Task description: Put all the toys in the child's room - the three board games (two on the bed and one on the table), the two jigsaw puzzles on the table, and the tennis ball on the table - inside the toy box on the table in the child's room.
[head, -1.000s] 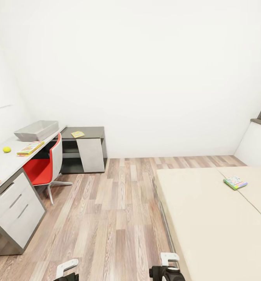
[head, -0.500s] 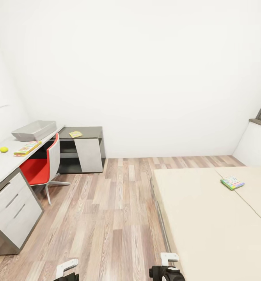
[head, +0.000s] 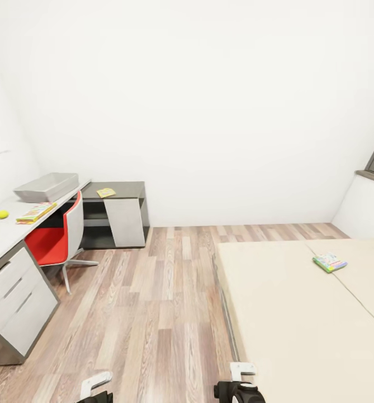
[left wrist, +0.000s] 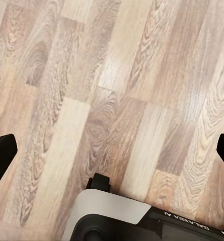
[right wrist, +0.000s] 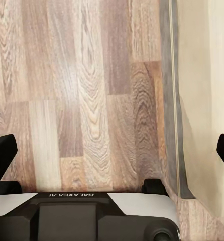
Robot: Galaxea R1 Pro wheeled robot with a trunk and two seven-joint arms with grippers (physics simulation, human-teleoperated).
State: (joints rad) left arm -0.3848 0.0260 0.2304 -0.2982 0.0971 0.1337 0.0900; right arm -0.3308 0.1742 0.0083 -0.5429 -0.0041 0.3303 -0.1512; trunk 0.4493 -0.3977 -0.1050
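The light grey toy box (head: 46, 186) stands at the far end of the long pale table (head: 2, 238) on the left. Nearer on that table lie a flat colourful board game (head: 37, 212) and the yellow-green tennis ball (head: 3, 214). Another board game (head: 330, 262), green-edged with a colourful cover, lies on the beige bed (head: 287, 319) at the right. Both arms hang low over the wood floor, far from all of these. In the wrist views my left gripper (left wrist: 112, 155) and right gripper (right wrist: 112, 153) are wide open and hold nothing.
A red and white chair (head: 58, 240) is pushed in at the table. A lower dark grey desk (head: 125, 193) against the back wall carries a small yellow flat item (head: 105, 192). Open plank floor (head: 164, 302) runs between the table and the bed.
The whole picture has slid a little to the left, so the camera has turned slightly right. Nothing in the room has moved, and both grippers stay open.
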